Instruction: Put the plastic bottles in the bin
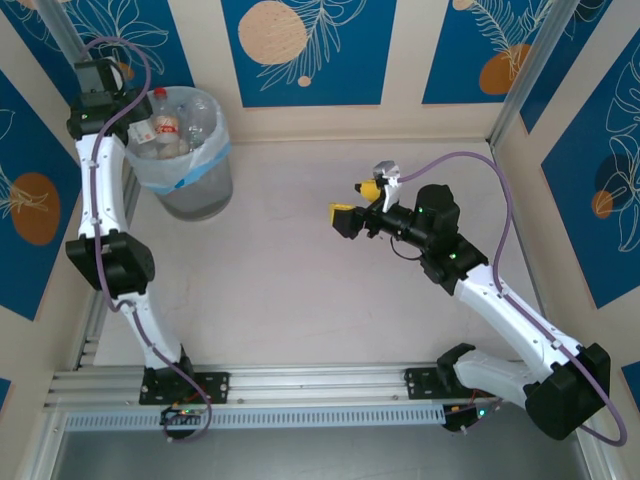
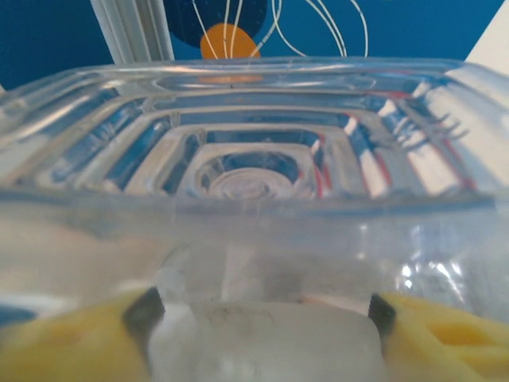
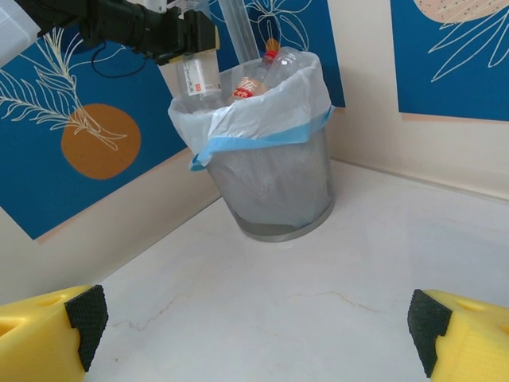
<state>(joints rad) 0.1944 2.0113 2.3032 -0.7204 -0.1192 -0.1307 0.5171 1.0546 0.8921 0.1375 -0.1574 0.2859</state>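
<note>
the left tool (image 2: 254, 338) is gripping a clear plastic bottle (image 2: 254, 175) across its ribbed body. its jaws are partly closed and its yellow fingers (image 2: 71, 346) are pressing in from both sides. in the right wrist view this held bottle is hanging roughly upright under the tool, over the left side of the mouth of the bin (image 3: 278, 183). its lower end is sitting at about rim level, and i cannot tell whether it is already inside the bag.

the bin is standing in the far left corner of the tabletop (image 1: 300, 300). other bottles (image 3: 266, 68) are piling up in it, and a red-capped one is poking above the rim. because the pile is reaching so high, the release is probably calling for care. the tool should be carrying the bottle further in toward the middle of the opening before letting go. dropped at the edge, it could be tipping on the bag's folded lip or bouncing off the pile onto the tabletop. opening the jaws fully and then lifting straight up should be avoiding a snag on the loose bag.

the right tool (image 1: 355, 203) is hovering above the middle of the tabletop, well apart from the bin. it is standing wide open and holding nothing, with its pads facing the bin.
</note>
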